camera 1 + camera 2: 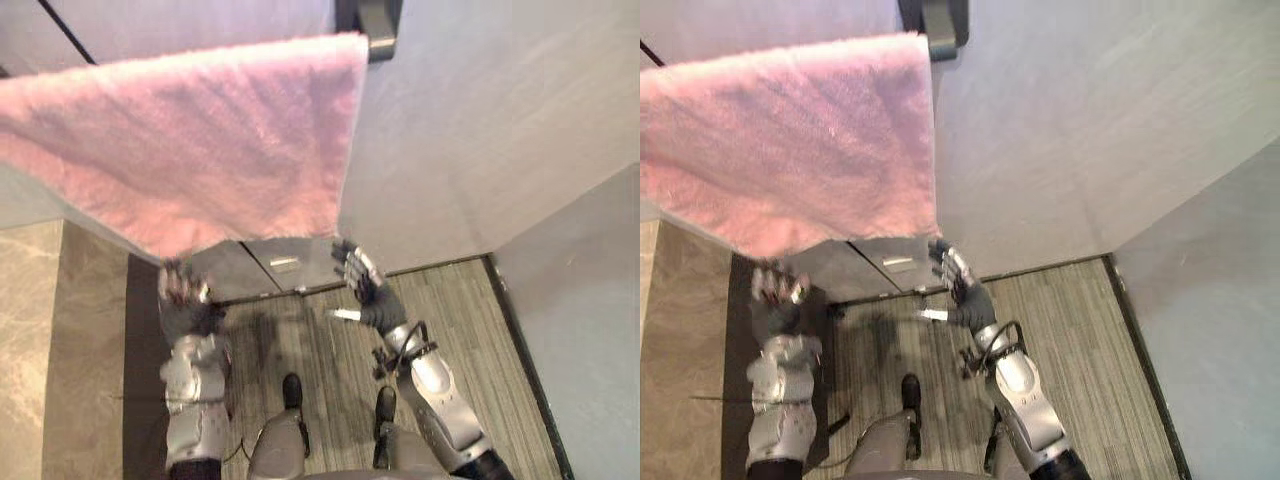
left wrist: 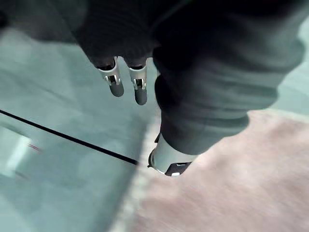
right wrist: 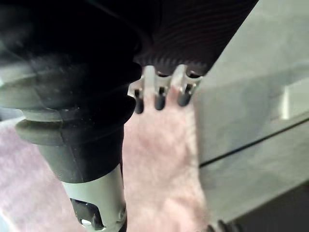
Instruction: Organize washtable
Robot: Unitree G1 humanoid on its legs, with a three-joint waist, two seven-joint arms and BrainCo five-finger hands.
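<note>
Above left robot hand (image 1: 186,302), pink towel (image 1: 190,140)

eyes: head, looking down, far | wrists: close along left robot hand (image 2: 139,88), right robot hand (image 3: 159,98) | shared: pink towel (image 1: 190,140)

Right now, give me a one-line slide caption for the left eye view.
Pink towel hanging up, left hand and right hand raised open near its lower edge.

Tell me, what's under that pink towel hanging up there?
Below the pink towel show the left robot hand, the right robot hand and a grey wall with a small pale plate. Whatever it hangs on and the wall behind it are only partly covered.
</note>
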